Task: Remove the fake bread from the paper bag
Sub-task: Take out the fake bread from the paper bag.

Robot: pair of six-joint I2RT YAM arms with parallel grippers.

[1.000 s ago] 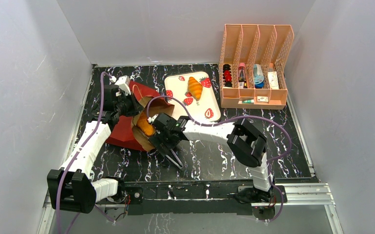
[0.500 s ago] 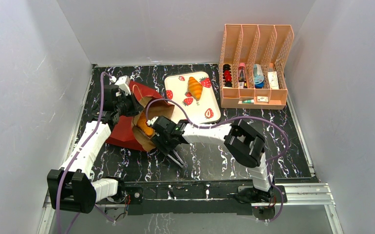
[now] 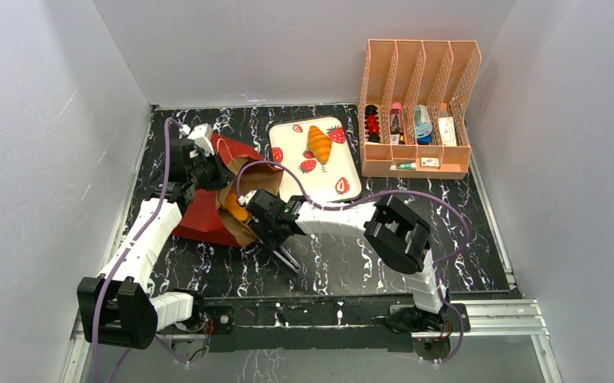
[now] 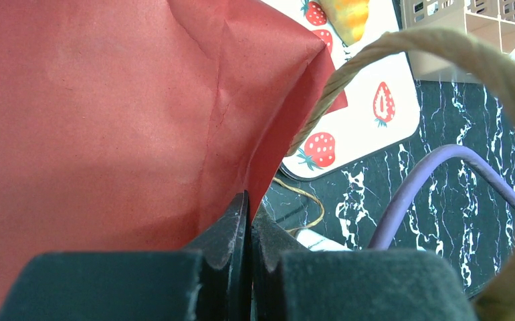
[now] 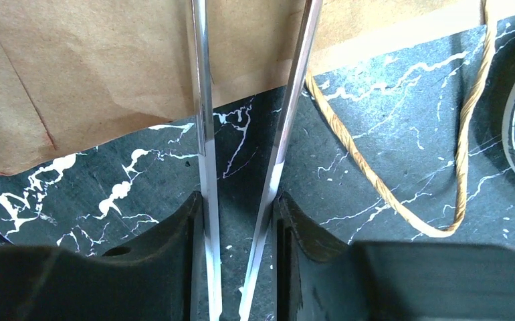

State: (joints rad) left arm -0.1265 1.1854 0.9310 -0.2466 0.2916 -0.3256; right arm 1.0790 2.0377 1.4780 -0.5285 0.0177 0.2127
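The paper bag [image 3: 206,214] is red outside and plain kraft brown at its mouth, where a piece of fake bread [image 3: 240,212] shows orange. The counter [image 3: 344,259] is black marble veined in white. The tray [image 3: 291,142] is cream with red strawberries, under an orange ridged croissant [image 3: 318,144]. The metal tongs [image 5: 202,100] are mirror silver, the twine handle [image 5: 375,180] straw-yellow, the cable [image 3: 447,209] purple, and the file rack [image 3: 419,68] peach latticework.

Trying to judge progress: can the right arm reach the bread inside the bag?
Probably yes: the left claw pinches the paper bag, its mouth lies open toward the right claw, whose tongs point at the counter beside the bag.
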